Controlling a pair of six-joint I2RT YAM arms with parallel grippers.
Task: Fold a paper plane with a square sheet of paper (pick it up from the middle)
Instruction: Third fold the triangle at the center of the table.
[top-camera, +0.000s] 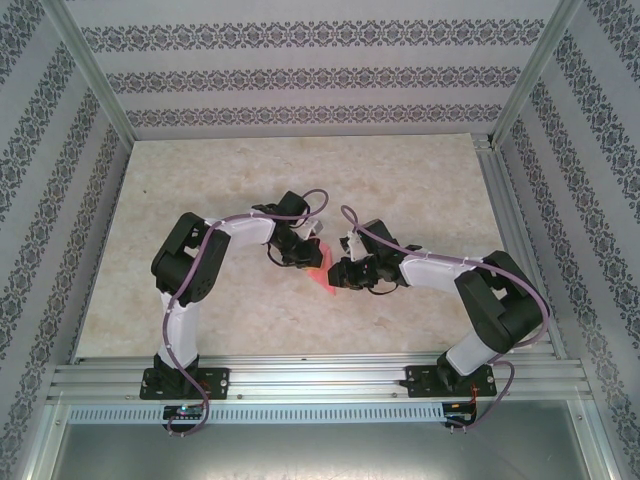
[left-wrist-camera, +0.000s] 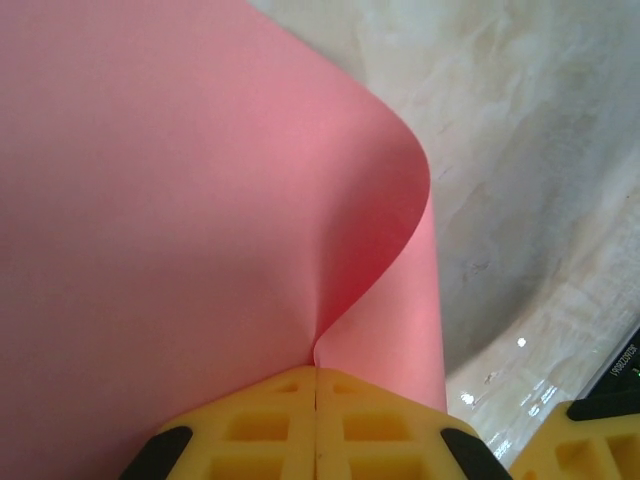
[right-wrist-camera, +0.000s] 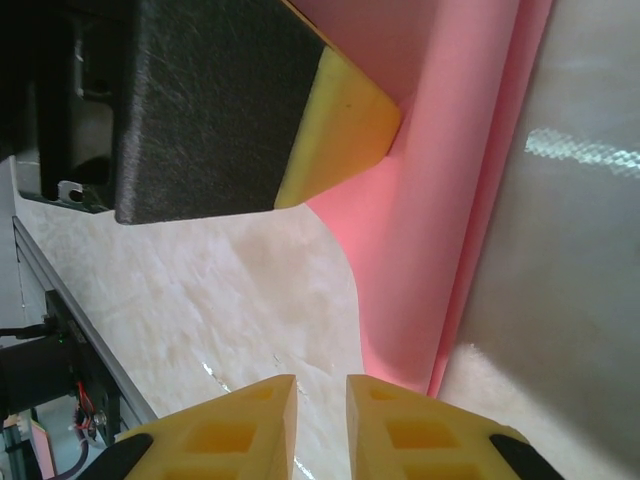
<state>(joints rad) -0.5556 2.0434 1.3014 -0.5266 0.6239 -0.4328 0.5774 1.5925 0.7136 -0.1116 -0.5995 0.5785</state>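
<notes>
The square sheet of paper (top-camera: 322, 279) is pink-red and hangs bent over in a soft curl above the table between the two arms. My left gripper (left-wrist-camera: 317, 372) is shut on the paper (left-wrist-camera: 200, 200), its yellow fingertips pressed together on a pinched fold. In the right wrist view the paper (right-wrist-camera: 440, 230) runs down as a doubled strip from the left gripper's fingertip (right-wrist-camera: 340, 120). My right gripper (right-wrist-camera: 320, 385) is open by a narrow gap, with nothing between its fingers. It sits just beside the paper's lower edge. The paper plane is out of view.
The marble-patterned table (top-camera: 300, 180) lies under both arms. An aluminium rail (top-camera: 320, 375) runs along the near edge, and patterned walls stand on three sides. The two grippers (top-camera: 318, 266) are close together at mid-table.
</notes>
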